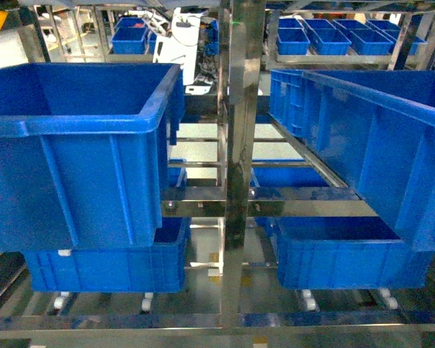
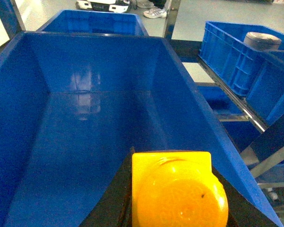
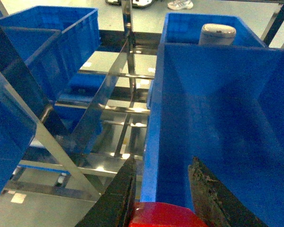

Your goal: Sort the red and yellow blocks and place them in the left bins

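Left pincer (image 2: 180,208) gripping yellow block (image 2: 179,191) above the upper left bin (image 2: 75,142), right pincer (image 3: 163,198) closed on red block (image 3: 163,215) over the rim of a right bin (image 3: 217,123), steel rack post (image 1: 241,145) between bins, grey cylinder (image 3: 217,34) in far bin.

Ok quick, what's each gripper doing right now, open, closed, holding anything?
Left gripper: closed on the yellow block, above a blue bin.
Right gripper: closed on the red block.
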`<state>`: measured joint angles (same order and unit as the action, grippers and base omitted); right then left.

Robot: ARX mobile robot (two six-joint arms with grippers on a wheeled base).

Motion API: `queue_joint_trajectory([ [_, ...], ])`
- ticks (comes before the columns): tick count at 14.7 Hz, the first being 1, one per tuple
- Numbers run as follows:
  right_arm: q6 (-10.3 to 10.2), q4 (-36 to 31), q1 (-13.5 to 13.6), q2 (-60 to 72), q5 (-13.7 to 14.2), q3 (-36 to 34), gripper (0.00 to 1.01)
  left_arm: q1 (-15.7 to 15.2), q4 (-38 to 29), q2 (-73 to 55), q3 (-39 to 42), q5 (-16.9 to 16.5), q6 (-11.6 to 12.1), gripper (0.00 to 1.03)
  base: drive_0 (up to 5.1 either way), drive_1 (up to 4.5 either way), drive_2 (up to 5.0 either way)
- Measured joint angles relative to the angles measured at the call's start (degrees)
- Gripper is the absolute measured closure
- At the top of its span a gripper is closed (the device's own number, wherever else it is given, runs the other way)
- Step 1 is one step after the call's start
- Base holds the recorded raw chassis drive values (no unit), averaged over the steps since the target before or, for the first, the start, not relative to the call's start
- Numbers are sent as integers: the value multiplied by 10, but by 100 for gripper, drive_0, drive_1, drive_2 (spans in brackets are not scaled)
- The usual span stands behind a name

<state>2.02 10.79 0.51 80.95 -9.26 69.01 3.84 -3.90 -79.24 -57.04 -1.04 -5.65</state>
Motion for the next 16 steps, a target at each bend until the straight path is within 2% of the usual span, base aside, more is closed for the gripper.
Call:
queue_joint_trajectory([
  [3,4,-24,-17,23,-13,14,73,0,0,0,0,0,0,76,0,0,0],
  [7,3,-33,-13,9,-26,14,73,1,0,0,0,0,0,76,0,0,0],
  [8,2,1,-16,14,-26,19,73,0,0,0,0,0,0,76,0,0,0],
  [9,16,-13,-22,20,-9,13,73,0,0,0,0,0,0,76,0,0,0],
  [10,41,-26,-29,22,9,7,73,0,0,0,0,0,0,76,0,0,0],
  [12,132,-75,-41,23,65,-14,73,0,-1,0,0,0,0,76,0,0,0],
  [14,231,-129,-52,23,116,-32,73,0,0,0,0,0,0,76,0,0,0],
  [15,254,-121,-56,23,130,-32,73,0,0,0,0,0,0,76,0,0,0],
  [16,261,-114,-60,24,137,-32,73,0,0,0,0,0,0,76,0,0,0],
])
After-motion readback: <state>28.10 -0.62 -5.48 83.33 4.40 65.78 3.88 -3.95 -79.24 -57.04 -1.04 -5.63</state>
